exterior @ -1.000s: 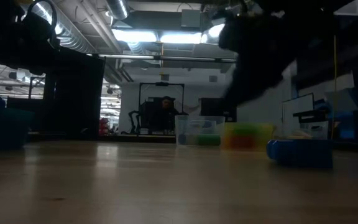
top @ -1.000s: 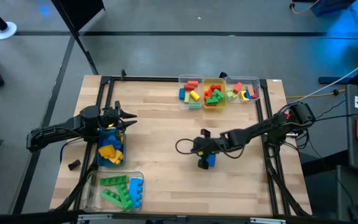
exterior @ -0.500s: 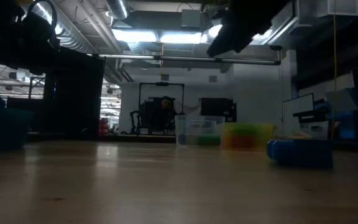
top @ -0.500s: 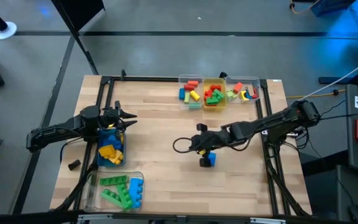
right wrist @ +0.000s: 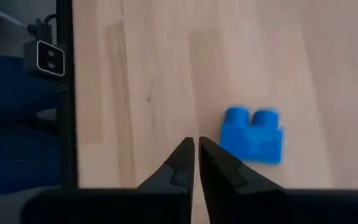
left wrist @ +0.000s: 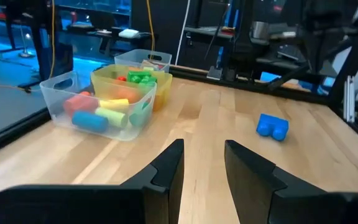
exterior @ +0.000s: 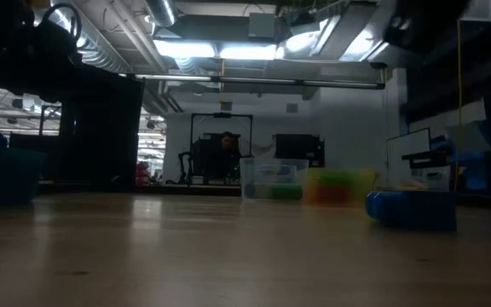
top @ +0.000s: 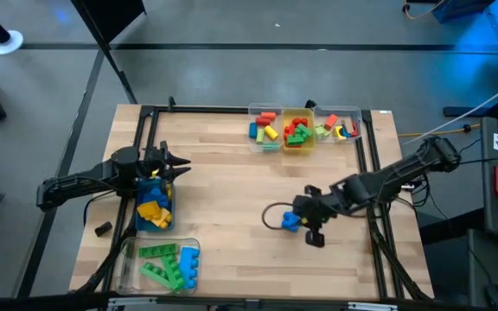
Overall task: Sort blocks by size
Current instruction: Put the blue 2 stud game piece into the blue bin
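- Since the earlier frame the right gripper [top: 312, 235] has swung from left of the blue brick [top: 290, 221] to its right, toward the near edge; the brick lies in the same place, mid-tabletop, right of centre.
- Wooden tabletop [top: 223, 186], pale planks, framed by dark rails; grey floor around it. The low view shows a dim room with ceiling lights, a black frame and a seated person [exterior: 226, 147] far back.
- Left gripper [top: 180, 160] hovers near the left edge over a blue bin [top: 155, 208] holding yellow and blue bricks; its fingers [left wrist: 166, 171] stand partly apart, holding nothing.
- One clear bin [top: 158, 263] at the near-left corner holds three long green bars and one blue one.
- Three small bins [top: 303, 128] in a row at the far edge: clear, yellow, clear, each with mixed coloured bricks.
- Right gripper's fingers [right wrist: 182, 163] are closed together, empty, raised well above the tabletop.
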### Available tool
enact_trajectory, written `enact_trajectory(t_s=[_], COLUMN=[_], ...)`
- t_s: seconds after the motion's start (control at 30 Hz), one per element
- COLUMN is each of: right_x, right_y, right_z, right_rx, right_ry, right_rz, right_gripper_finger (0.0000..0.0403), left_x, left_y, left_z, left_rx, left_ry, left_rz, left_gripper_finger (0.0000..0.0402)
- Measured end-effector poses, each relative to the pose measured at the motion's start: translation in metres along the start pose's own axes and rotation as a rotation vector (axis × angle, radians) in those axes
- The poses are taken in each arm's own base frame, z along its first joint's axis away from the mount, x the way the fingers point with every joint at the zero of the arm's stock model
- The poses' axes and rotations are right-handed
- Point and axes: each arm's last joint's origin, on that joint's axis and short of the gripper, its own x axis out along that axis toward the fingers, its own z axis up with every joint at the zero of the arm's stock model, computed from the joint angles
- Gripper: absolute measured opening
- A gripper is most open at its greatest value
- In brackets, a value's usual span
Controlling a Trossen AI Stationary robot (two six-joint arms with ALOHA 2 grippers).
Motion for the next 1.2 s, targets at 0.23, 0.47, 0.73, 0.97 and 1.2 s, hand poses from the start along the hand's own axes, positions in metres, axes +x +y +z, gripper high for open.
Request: enact_trajectory(t_s=[0.23,0.47,0.73,0.97,1.2], right_x=[0.012,0.030,0.054,0.064,0.074], right_y=[0.021,0.026,0.026,0.026,0.017], right_z=[-0.022,-0.024,-0.029,-0.032,-0.042], right_rx=[0.188,0.440,0.680,0.642,0.563], right_ry=[0.058,0.111,0.188,0.190,0.175], right_rz=[0.002,-0.011,-0.088,-0.134,-0.146], right_gripper_finger=[0.0025,0.0052,0.0168,0.0194,0.0163], left_x=[0.000,0.000,0.000,0.000,0.000], left_y=[0.000,0.000,0.000,0.000,0.000], left_z=[0.000,0.000,0.000,0.000,-0.001], left_rx=[-0.020,0.024,0.021,0.021,0.021], left_ry=[0.000,0.003,0.004,0.005,0.005], left_rz=[0.000,0.001,0.001,0.001,0.001], left_gripper_finger=[0.0100,0.0100,0.0100,0.0100,0.0100])
